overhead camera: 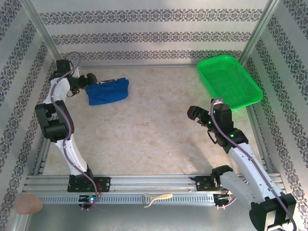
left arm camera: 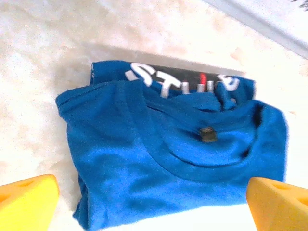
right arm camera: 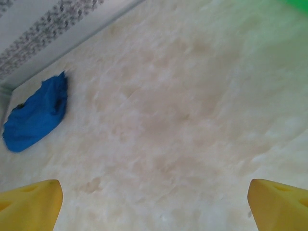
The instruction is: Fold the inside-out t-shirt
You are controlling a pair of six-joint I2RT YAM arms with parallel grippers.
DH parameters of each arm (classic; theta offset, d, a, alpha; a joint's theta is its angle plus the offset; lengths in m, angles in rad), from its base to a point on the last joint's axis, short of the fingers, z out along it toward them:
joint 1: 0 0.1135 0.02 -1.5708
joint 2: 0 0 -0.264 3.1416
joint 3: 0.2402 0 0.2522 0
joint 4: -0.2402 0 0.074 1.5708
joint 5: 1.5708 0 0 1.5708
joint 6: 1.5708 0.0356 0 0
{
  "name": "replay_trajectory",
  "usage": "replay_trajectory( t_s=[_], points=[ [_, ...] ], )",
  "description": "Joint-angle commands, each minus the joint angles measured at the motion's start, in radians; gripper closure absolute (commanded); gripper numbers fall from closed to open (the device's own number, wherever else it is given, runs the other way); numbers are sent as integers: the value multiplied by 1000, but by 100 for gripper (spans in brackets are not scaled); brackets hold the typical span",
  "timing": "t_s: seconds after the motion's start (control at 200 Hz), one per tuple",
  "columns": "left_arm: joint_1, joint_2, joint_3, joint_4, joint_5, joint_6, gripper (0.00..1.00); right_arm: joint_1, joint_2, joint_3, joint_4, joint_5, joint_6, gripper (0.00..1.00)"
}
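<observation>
A: What is the left gripper (overhead camera: 90,80) doing?

B: Its 2 yellow fingers (left arm camera: 28,199) stand wide apart, at the 2 bottom corners of the left wrist view. They clasp nothing.

A: And the t-shirt (left arm camera: 168,159)?

B: It lies on the table (overhead camera: 159,134) as a bunched, folded blue bundle straight ahead of that gripper. Its near edge reaches in between the fingertips. I cannot tell whether the cloth touches either finger.

A: Anything readable on it?

B: White lettering (left arm camera: 149,74) on a dark band shows at the edge farthest from the gripper, partly tucked under a blue layer. The collar curves across the middle of the bundle, with 1 small dark patch (left arm camera: 208,134) just inside it.

A: The right gripper (overhead camera: 196,113)?

B: It is also spread wide and holds nothing. Bare table lies between its 2 yellow fingers. The t-shirt is well apart from it, far ahead and off to its left in the right wrist view, close to the patterned wall (overhead camera: 144,36).

A: Anything else near that gripper?

B: The green basket (overhead camera: 231,81) sits ahead and to its right, near it but not touching.
</observation>
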Motion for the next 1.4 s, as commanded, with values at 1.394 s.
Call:
replay_trajectory(
  t_s=[1.394],
  points=[
    [-274,-357,-1272,1517,-388,183,1,-237,695,-311,1287,83,-586,2]
  ],
)
